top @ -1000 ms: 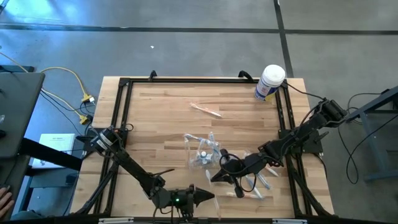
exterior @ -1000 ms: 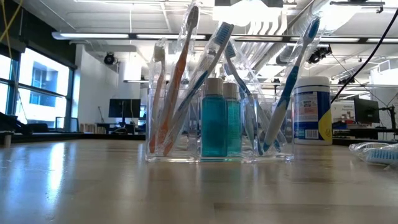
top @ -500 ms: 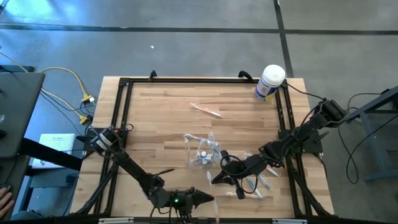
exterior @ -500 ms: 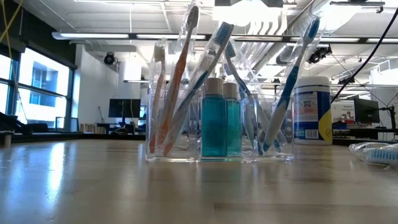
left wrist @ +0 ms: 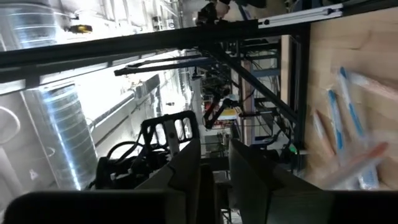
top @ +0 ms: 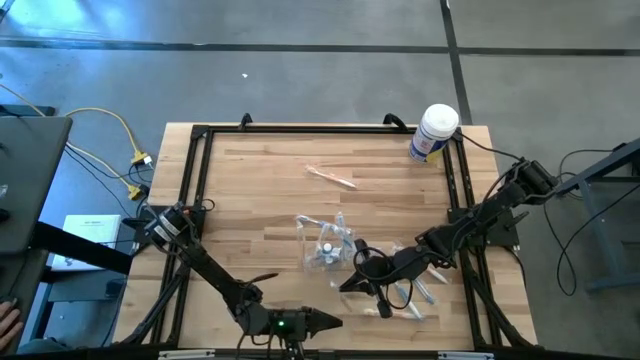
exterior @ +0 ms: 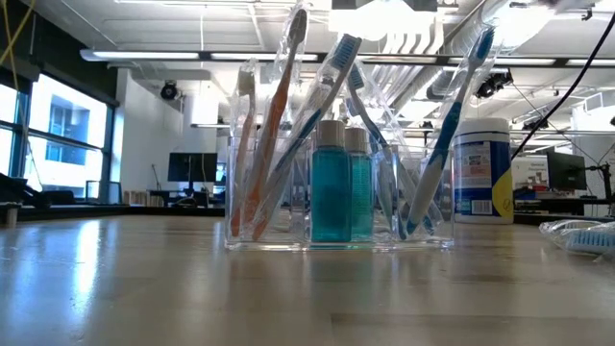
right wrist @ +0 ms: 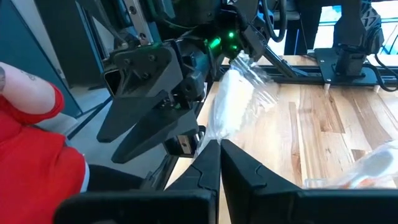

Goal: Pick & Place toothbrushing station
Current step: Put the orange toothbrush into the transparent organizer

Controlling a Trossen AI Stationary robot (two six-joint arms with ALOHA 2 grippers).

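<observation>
Low view only: toothbrushing station [exterior: 338, 202] upright, brushes inside. Overhead: right end effector [top: 345, 284] closed on a clear plastic bag; left end effector [top: 335, 320] slightly parted, empty.

1. The white cylindrical tub with a blue label [exterior: 481, 171] carries print on the label, but none of the lettering can be read in the low view.
2. In the high view the same tub [top: 434, 132], standing at the far right corner of the wooden counter [top: 260, 190], shows no legible text either.
3. The white sheet [top: 92, 232] lying beside the counter bears dark marks too small to read.
</observation>
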